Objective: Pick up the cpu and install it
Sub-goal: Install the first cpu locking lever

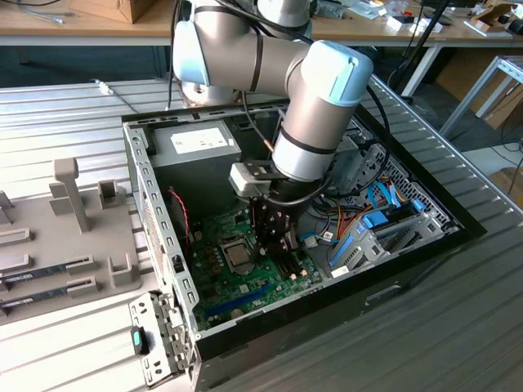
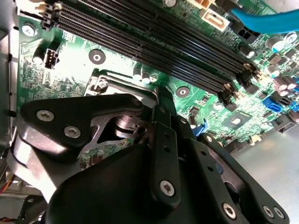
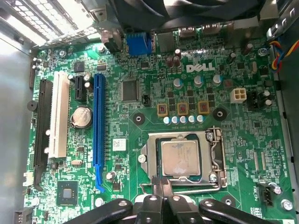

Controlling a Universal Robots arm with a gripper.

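Jaws closed, empty, beside the cpu [image 3: 181,157] in its socket [image 3: 212,156].

Ribbed metal table [image 1: 73,114], wooden benches [image 1: 82,33]

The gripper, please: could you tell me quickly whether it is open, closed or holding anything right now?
Gripper: shut, holding nothing, just beside the cpu seated in its socket.

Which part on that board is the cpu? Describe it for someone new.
Start at the green motherboard in the open computer case. Near its middle is a square metal socket frame, and the cpu lies in it. It is flat, square and silvery, unlike the small dark soldered chip or the long blue slot.
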